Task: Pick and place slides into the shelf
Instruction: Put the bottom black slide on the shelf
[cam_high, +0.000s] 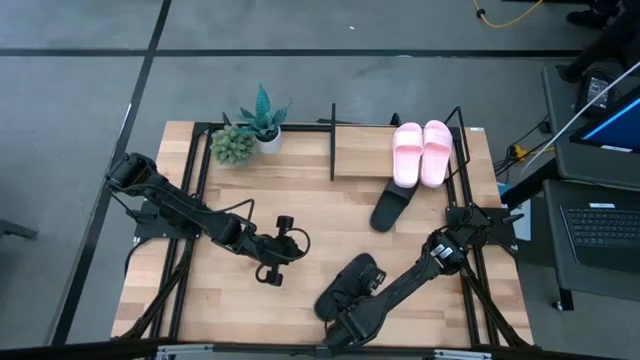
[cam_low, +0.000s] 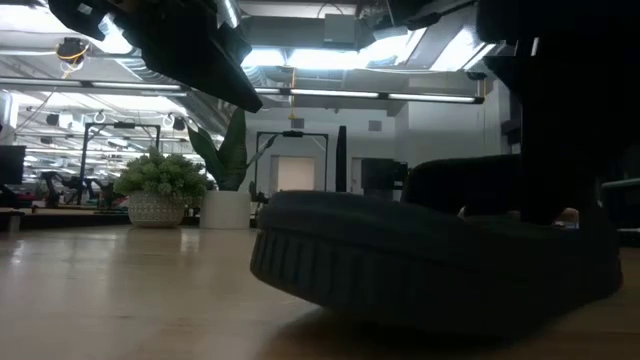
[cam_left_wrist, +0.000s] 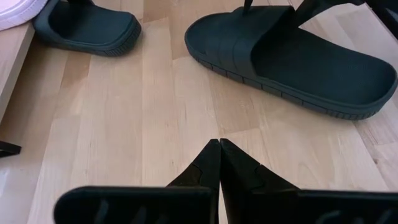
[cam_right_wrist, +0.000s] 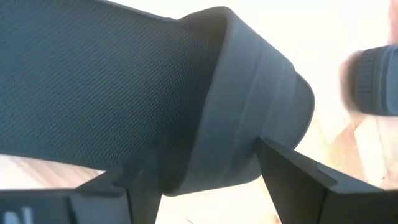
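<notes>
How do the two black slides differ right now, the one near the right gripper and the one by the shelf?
The near black slide lies at the table's front edge with the open right gripper straddling its strap; the far black slide lies untouched, toe toward the pink pair on the shelf. The near one angles toward the back right, the far one points nearly straight at the shelf. Both are matte black, upright on their soles, and not yet shelved.

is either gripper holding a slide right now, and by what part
Nothing is gripped yet. The right gripper stands open with its fingers either side of the near black slide's strap, not closed on it. The left gripper is shut and empty.
</notes>
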